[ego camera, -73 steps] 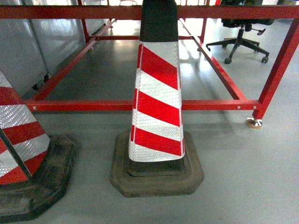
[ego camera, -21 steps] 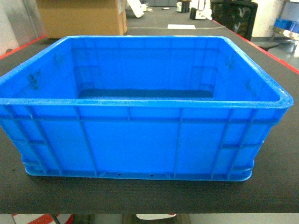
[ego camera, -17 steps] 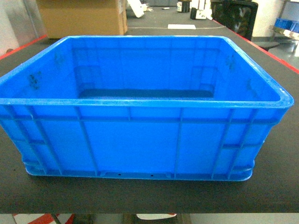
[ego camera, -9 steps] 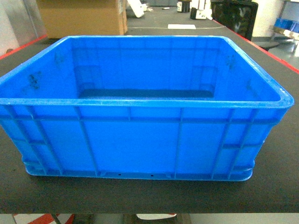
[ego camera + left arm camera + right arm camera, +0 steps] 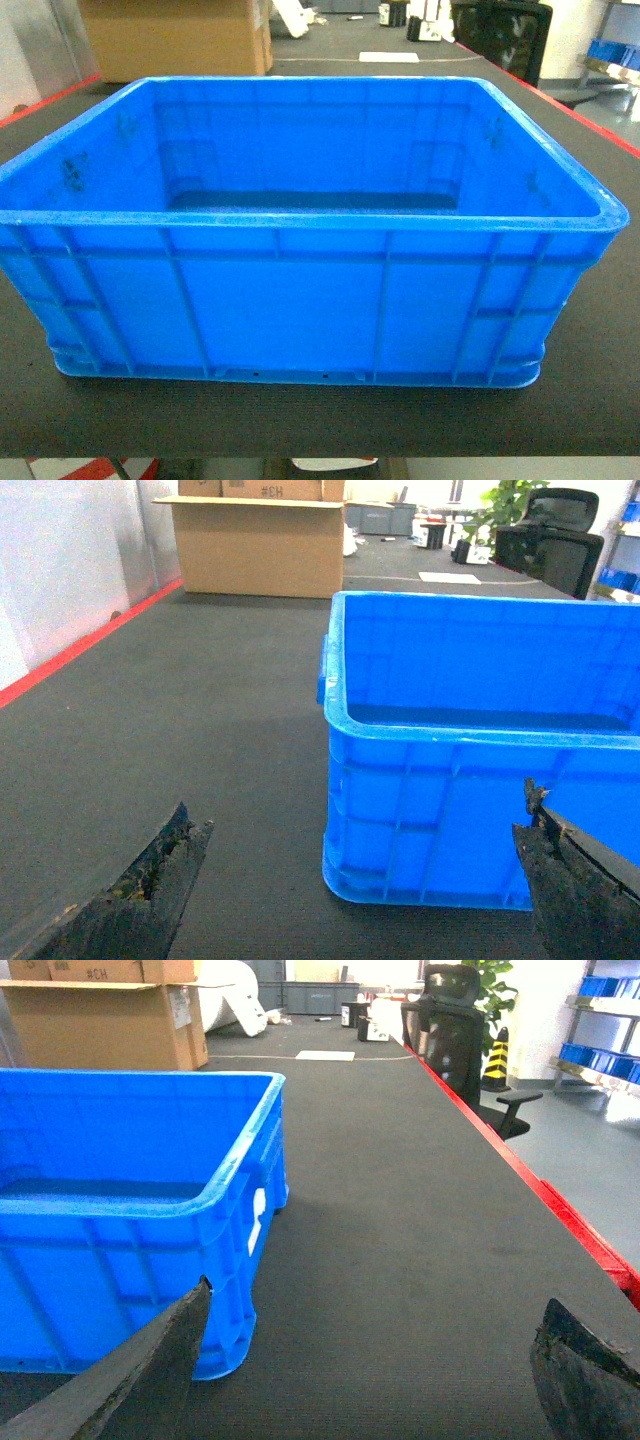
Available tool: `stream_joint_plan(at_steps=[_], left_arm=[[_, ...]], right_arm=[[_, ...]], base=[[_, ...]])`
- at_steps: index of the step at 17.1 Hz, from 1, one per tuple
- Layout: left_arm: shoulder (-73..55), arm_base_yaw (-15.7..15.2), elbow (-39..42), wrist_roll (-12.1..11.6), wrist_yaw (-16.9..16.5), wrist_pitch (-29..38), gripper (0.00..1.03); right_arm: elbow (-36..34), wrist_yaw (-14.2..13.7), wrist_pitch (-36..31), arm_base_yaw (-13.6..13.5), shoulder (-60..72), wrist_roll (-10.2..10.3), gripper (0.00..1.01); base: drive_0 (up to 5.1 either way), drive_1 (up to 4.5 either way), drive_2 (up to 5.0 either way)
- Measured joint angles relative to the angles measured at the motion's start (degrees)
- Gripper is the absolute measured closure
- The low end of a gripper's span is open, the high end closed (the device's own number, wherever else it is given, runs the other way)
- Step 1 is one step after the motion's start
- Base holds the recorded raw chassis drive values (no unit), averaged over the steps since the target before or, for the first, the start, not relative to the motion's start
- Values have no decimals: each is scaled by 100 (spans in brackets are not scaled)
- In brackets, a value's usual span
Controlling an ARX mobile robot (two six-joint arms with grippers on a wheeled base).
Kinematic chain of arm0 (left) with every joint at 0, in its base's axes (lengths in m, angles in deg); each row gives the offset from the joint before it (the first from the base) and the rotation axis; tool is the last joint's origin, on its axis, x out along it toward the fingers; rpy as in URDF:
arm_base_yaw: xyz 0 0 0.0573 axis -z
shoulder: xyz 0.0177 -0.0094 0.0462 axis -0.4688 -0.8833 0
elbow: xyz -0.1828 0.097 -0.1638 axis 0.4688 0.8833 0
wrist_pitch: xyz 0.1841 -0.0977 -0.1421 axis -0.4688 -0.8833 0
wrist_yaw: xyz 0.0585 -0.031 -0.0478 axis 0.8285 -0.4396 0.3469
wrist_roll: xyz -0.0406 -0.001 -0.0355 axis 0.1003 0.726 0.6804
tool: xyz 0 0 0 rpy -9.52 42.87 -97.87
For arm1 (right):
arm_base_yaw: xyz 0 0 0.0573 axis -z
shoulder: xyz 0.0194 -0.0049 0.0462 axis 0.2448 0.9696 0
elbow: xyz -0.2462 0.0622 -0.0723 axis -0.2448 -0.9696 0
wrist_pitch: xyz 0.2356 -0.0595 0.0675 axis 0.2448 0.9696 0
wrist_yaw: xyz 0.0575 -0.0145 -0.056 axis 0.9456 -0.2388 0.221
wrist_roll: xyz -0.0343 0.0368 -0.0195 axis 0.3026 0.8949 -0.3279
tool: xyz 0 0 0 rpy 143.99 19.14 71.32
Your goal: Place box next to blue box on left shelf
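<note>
Both pincers gape wide, holding nothing: left pincer (image 5: 350,880) sits low, outside the box's (image 5: 300,300) left end; right pincer (image 5: 370,1360) outside its right end. Centre frame on the dark worktop (image 5: 590,400), the box's long axis runs between them, each equally near.

bright blue box (image 5: 300,300), black table (image 5: 400,1210), brown carton (image 5: 260,545)

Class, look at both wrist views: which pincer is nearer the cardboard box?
Left, probably. The left pincer sits by the blue crate's left side, where the cardboard box stands beyond. The right pincer is at the crate's far side.
</note>
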Motion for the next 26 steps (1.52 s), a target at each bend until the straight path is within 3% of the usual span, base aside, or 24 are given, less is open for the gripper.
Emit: stream_joint_plan(at_steps=[26], left_arm=[[0,0,0,0,0,0,5]], right_arm=[[0,0,0,0,0,0,3]], base=[[0,0,0]])
